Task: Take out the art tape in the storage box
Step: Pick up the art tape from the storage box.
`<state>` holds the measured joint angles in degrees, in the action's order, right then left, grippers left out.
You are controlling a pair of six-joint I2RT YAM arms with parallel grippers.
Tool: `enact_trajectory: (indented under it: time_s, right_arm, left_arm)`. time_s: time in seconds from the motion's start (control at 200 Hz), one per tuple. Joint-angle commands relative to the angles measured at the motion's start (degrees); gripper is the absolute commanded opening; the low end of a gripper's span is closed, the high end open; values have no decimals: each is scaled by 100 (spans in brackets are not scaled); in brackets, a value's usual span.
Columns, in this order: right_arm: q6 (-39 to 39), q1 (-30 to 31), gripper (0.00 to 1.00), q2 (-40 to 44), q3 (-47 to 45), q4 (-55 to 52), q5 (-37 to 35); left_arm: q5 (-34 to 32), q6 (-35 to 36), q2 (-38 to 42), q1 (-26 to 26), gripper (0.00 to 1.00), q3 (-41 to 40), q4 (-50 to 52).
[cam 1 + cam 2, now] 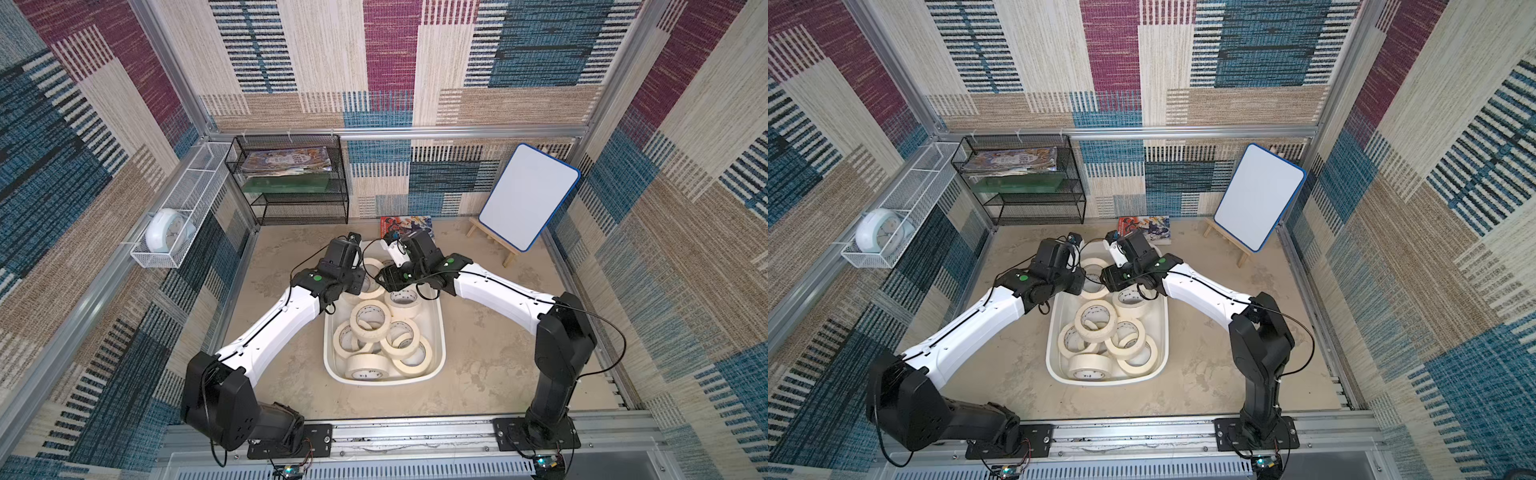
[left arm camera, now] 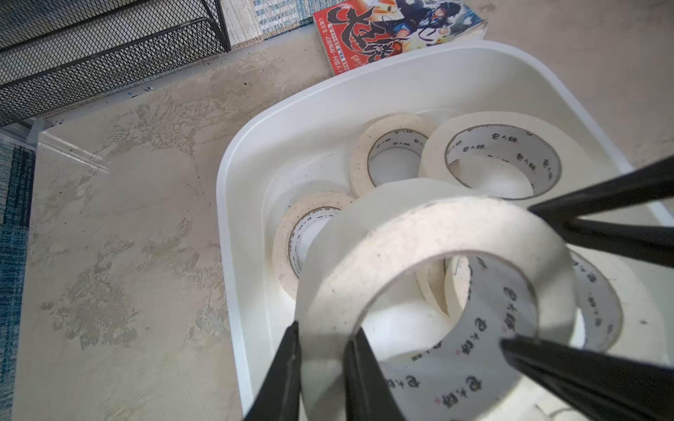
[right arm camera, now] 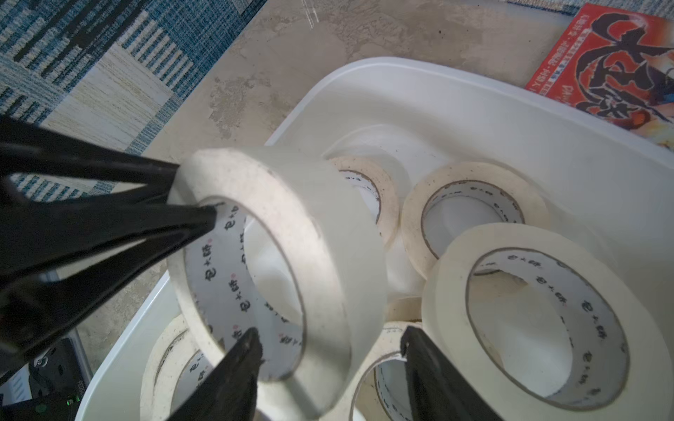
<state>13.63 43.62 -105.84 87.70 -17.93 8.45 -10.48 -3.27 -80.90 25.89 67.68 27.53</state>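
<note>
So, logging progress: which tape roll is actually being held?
The tilted roll at the box's far end, its wall pinched by the left fingers; the other rolls lie loose.

Your storage box point(image 1: 437, 328), a shallow white tub with rounded corners and a rolled rim, sits in the middle of the table point(image 1: 498, 357), its long side running near to far. Inside it you have the art tape point(image 1: 370, 318): cream rolls with white cores printed in small dark characters. Most lie flat or lean on one another, piled at the near end. One roll on edge point(image 1: 368, 368) rests against the near wall. At the far end a raised roll point(image 2: 419, 237) tilts above the flat ones, over the box.
</note>
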Motion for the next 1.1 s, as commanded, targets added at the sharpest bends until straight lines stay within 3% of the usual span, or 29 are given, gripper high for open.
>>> enact_trajectory:
  time_s: [0.0,0.085,0.15,0.32,0.461,0.576,0.641,0.766,0.871,1.092]
  right_arm:
    - [63,16,58,-173,189,43,-189]
    - [92,18,22,-285,315,100,-243]
    - [121,22,0,-331,375,106,-325]
    - [137,8,0,-332,412,76,-548]
    - [162,3,0,-308,501,-175,-935]
    - [107,-84,0,-184,511,-418,-1163]
    - [98,-186,0,-46,462,-554,-1230]
    - [156,-495,0,406,156,-661,-1299]
    - [233,-931,0,828,-120,-884,-1403]
    - [319,-2659,0,1222,-621,-1657,-1547]
  left_arm:
    - [151,-201,137,61,0,-56,-72]
    - [190,-339,218,83,0,-164,-41]
    - [257,-413,296,105,0,-306,-101]
    - [359,-471,500,157,12,-570,-263]
    - [578,-455,898,167,35,-855,-618]
    - [638,-547,1369,167,71,-1082,-925]
    - [582,-586,1520,162,79,-1057,-914]
    - [656,-578,1642,162,90,-879,-712]
    - [653,-583,1775,161,92,-999,-896]
    - [655,-530,1569,144,92,-1143,-1122]
